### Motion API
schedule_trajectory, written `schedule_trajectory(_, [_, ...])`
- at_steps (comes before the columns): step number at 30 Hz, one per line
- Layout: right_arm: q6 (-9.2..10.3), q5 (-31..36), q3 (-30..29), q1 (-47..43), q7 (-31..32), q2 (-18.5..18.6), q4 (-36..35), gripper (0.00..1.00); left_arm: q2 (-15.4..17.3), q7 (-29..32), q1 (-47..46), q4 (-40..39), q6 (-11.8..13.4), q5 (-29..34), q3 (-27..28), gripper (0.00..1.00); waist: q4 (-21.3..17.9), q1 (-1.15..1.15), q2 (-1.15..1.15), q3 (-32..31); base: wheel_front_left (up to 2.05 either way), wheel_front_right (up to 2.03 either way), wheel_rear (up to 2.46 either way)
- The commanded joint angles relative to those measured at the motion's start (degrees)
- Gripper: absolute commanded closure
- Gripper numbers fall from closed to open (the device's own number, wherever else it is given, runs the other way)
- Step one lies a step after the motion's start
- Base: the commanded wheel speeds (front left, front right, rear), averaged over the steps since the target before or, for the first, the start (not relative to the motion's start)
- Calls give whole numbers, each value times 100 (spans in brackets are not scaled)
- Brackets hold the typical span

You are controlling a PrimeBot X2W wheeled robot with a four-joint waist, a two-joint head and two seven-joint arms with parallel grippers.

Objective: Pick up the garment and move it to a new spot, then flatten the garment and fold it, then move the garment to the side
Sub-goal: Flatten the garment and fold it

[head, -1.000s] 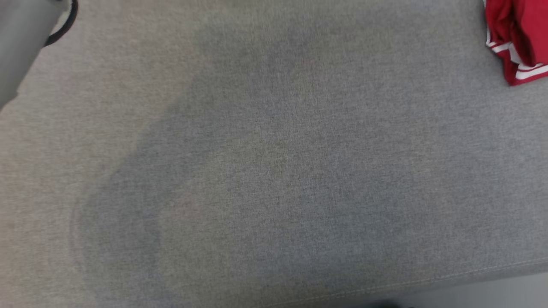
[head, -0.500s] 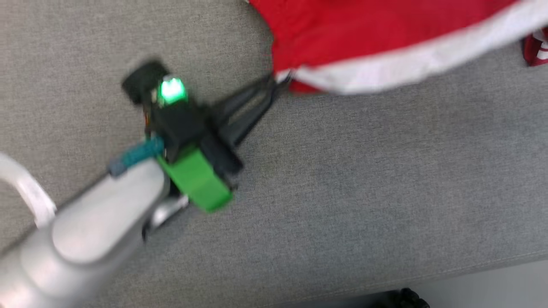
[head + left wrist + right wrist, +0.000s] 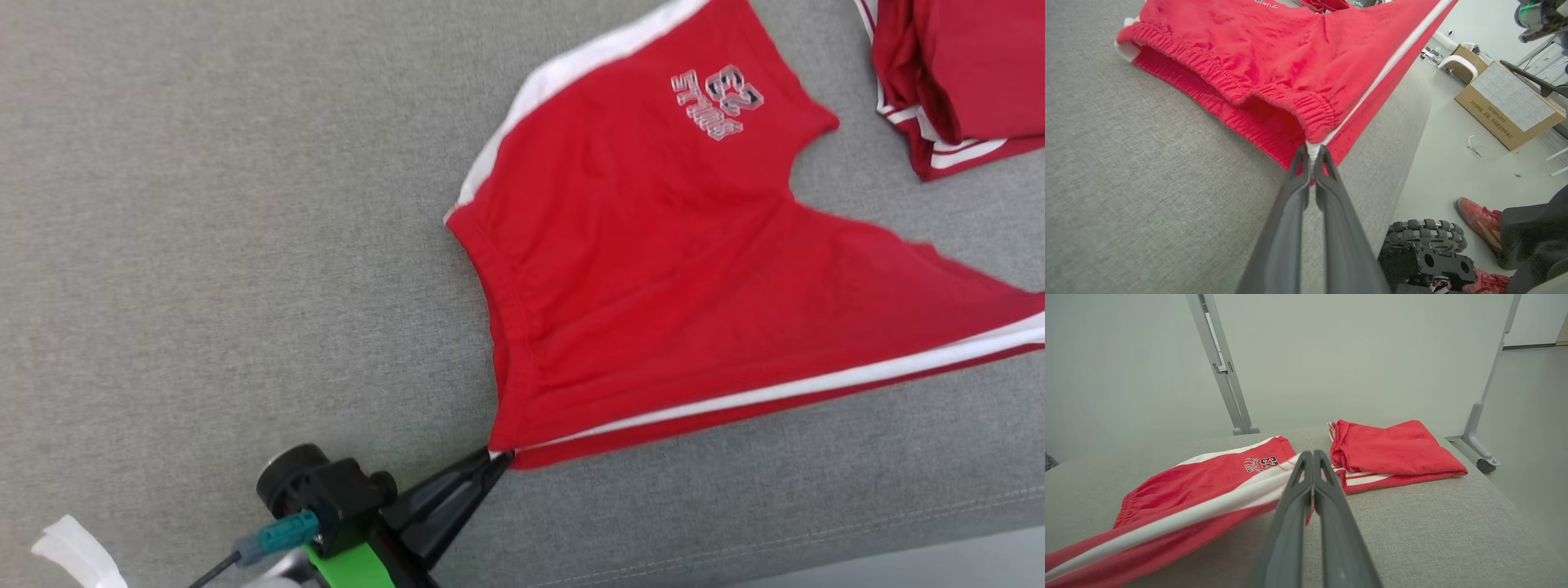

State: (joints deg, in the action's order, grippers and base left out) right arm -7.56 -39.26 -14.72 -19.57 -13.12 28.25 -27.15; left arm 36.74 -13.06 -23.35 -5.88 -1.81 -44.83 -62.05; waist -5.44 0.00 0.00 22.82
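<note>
The garment [image 3: 653, 269], a pair of red shorts with white side stripes, lies half spread on the grey fabric worktop [image 3: 204, 245]. It sits towards the right of the head view, with its elastic waistband turned to the robot's left and the printed leg resting flat. The left gripper [image 3: 495, 460] is pinched closed on the near corner of the waistband, exactly where the white stripe meets the elastic; the left wrist view shows both fingers pressed together on that seam. The right gripper [image 3: 1312, 456] is closed too, its tips on the far end of the same stripe, at the leg hem. Gripped at both ends, that side edge runs taut and a little raised between the two arms, while the rest of the cloth drapes down onto the worktop. This hold looks chosen to pull one long edge straight so the shorts can be laid down smooth, which suggests the flattening step. A folded red cloth [image 3: 955, 90] sits apart at the far right, likely the reason the garment is opened out on bare fabric.
</note>
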Motion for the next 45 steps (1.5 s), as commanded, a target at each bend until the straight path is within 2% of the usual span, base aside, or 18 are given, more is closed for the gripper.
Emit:
schedule_trajectory(1, [16, -55, -180, -134, 59, 25, -108, 100, 106, 85, 149, -112, 79, -60, -25, 100, 161, 0, 0, -337, 0, 0, 0])
schedule_trajectory(5, [15, 52, -323, -94, 227, 82, -227, 100, 74, 209, 100, -326, 157, -88, -40, 100, 281, 0, 0, -450, 0, 0, 0])
schedule_trajectory(8, [14, 162, -243, 187, 381, 93, -69, 100, -105, 276, -80, -329, 152, -87, -30, 100, 377, 0, 0, -463, 0, 0, 0])
schedule_trajectory(10, [14, 240, -215, 447, 517, 12, 152, 100, -245, 304, -164, -309, 111, -209, 9, 100, 449, 0, 0, -445, 0, 0, 0])
schedule_trajectory(16, [12, 535, -15, 1337, 1017, 96, 845, 100, -674, 498, -527, -86, -144, -804, 203, 100, 743, 0, 0, -302, 0, 0, 0])
schedule_trajectory(20, [11, 636, 274, 2140, 1329, 265, 1266, 100, -894, 661, -835, 184, -302, -1234, 379, 100, 848, 0, 0, -173, 0, 0, 0])
schedule_trajectory(26, [10, 845, 681, 3243, 1955, 510, 2018, 100, -1242, 1091, -1367, 681, -483, -2248, 717, 100, 1007, 0, 0, 114, 0, 0, 0])
schedule_trajectory(32, [10, 932, 1225, 4379, 2330, 705, 2737, 100, -1530, 1564, -1967, 1316, -531, -2908, 919, 100, 1109, 0, 0, 498, 0, 0, 0])
schedule_trajectory(38, [11, 1131, 1789, 5463, 2444, 938, 3445, 100, -1645, 2056, -2413, 1750, -556, -3211, 933, 100, 1174, 0, 0, 785, 0, 0, 0])
schedule_trajectory(45, [11, 1125, 2468, 6390, 2403, 1058, 4229, 100, -1772, 2133, -2670, 2053, -565, -3311, 988, 100, 1281, 0, 0, 999, 0, 0, 0])
